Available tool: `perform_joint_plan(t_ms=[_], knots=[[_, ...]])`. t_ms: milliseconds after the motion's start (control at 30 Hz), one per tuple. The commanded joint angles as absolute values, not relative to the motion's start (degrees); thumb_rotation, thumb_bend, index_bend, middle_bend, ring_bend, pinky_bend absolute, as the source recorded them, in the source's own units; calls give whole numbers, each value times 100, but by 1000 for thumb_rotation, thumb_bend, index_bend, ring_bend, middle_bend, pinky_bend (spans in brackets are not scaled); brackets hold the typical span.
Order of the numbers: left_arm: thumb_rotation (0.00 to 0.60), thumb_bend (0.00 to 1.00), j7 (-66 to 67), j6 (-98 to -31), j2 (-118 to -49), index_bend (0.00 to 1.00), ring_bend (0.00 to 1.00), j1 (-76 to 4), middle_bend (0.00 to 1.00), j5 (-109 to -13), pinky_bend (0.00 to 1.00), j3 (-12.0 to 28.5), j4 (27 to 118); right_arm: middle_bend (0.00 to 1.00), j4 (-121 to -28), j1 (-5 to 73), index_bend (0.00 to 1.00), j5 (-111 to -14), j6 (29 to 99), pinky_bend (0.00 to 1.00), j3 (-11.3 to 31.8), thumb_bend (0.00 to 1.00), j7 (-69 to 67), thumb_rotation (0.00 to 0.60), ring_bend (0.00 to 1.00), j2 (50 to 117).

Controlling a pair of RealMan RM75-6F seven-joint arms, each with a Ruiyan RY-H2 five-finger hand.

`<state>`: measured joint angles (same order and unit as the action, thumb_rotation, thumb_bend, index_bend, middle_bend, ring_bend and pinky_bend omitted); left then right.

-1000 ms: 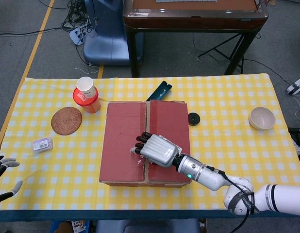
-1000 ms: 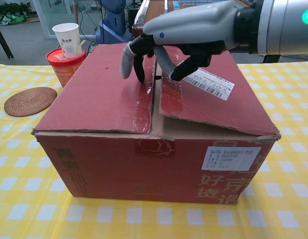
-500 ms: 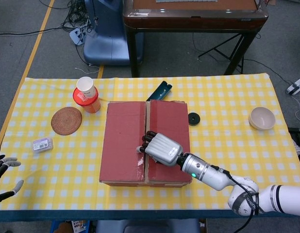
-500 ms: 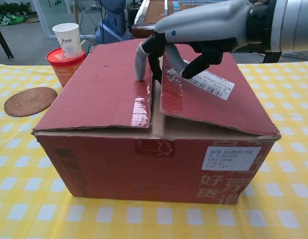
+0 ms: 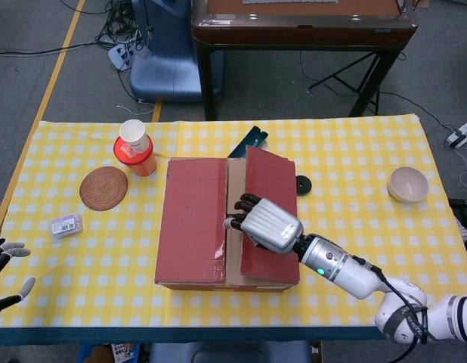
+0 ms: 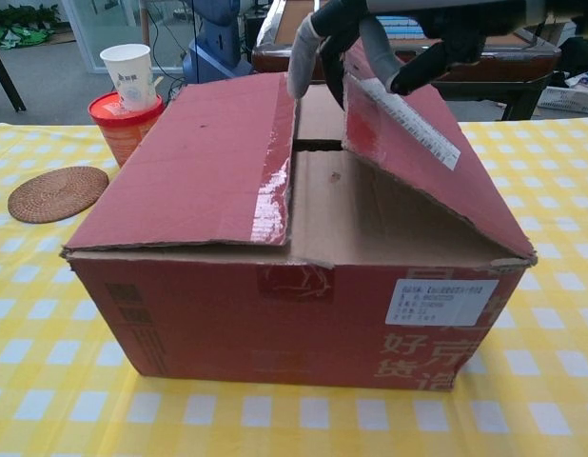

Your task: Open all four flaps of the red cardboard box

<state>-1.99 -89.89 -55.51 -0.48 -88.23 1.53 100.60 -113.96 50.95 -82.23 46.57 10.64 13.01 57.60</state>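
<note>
Left hand: the robot's black-and-grey left hand hangs just off the near left corner of the yellow-checked table, fingers apart and holding nothing.

Left-side items: a small clear plastic tub with purple contents lies near the left edge; a round woven coaster sits further back; a white paper cup stands on a red lidded tub towards the far edge (neither shows what, if anything, is inside).

Task item: the large red cardboard box stands mid-table, nearer the front edge.

Left flap: the box's left top flap lies flat and closed.

Step in hand: the first flap is being raised. The right top flap stands tilted up along the centre seam, brown inner flaps showing beneath.

Right hand: the silver right hand has its fingertips hooked over that flap's free edge, gripping it.

Next move: likely swinging the flap fully outward to the right, then turning to the left flap and the inner pair.

Box contents: hidden under the inner flaps.

Right-side items: a dark green flat object behind the box, a small black disc beside it, and a cream bowl near the right edge, apparently empty.
</note>
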Motion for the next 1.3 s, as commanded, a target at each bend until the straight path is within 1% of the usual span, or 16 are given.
perform_joint_plan(t_ms=[33,367,667,933,1300], knots=[[600,279,-188,-9006,-5539,444,149,-47,286,-8833,0,158,10076,489,-11543,4943,296,-8361,4871,177,1057,1000,1245,600,233,5525],[600,280,-151,-9077,-5487,446,149,-37,286,-8845,0,188,10135,490,-11935,4375,296,-8618,5512,177,1039,1000,944,600,234,4615],[600,279,-35,-9135,-5449,447,149,-39,286,-8912,0,200,10261,490,-12094,3867,296,-8833,6039,177,1059,1000,474,600,238,3882],[600,279,51,-9122,-5424,447,149,-41,286,-8937,0,181,10338,490,-12014,3486,296,-8895,6162,177,916,1000,250,600,240,3575],[600,279,241,-9078,-5336,447,149,-133,286,-9107,0,190,10424,488,-11662,2920,296,-8714,6312,176,666,1000,-29,600,239,3395]])
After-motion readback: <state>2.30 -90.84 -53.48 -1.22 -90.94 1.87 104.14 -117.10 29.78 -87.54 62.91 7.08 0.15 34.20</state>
